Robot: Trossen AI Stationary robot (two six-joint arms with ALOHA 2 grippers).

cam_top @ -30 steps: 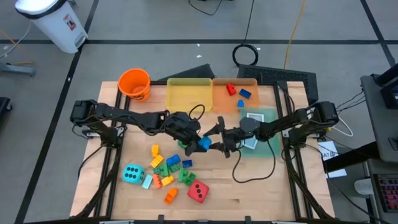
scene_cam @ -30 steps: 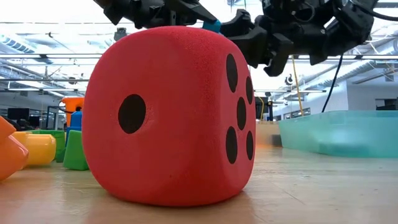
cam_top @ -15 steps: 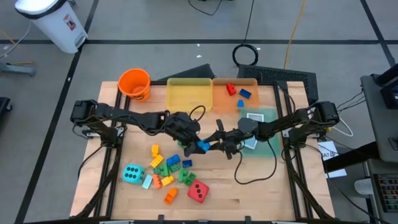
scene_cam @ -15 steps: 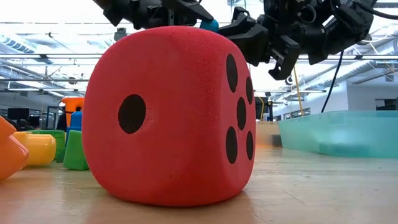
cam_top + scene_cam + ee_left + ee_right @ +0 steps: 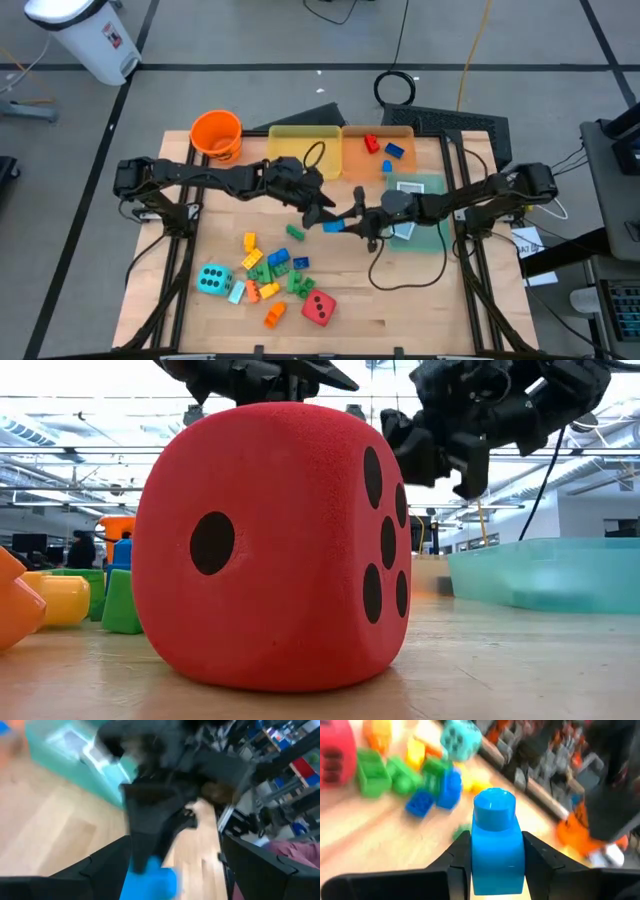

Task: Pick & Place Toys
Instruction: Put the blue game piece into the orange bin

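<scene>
A blue brick [image 5: 497, 842], pinched in the right claw [image 5: 340, 225], hangs above the middle of the bench [image 5: 400, 300], the claw's two fingers closed on its sides and its single stud pointing forward in the right wrist view. The left claw [image 5: 322, 208] stands just beside it with its fingers spread and nothing between them, which reads as a hand-over from one arm to the other, the brick now carried by the right alone. Both arms reach in low and nearly level from opposite sides of the bench, their wrists meeting near its centre; the left arm angles in from the side where the orange bucket [image 5: 216, 134] stands, the right from the side of the green tray [image 5: 432, 238]. Below and toward the front edge lies the loose heap of bricks [image 5: 275, 275], with a cyan die [image 5: 213, 280] at one side and a red die [image 5: 319, 307] at the other, the red die filling most of the low view. Three bricks, one red [image 5: 371, 143] and two blue [image 5: 394, 152], already sit in the orange tray [image 5: 405, 133], the likely destination for this one, judging by the blue bricks there.
</scene>
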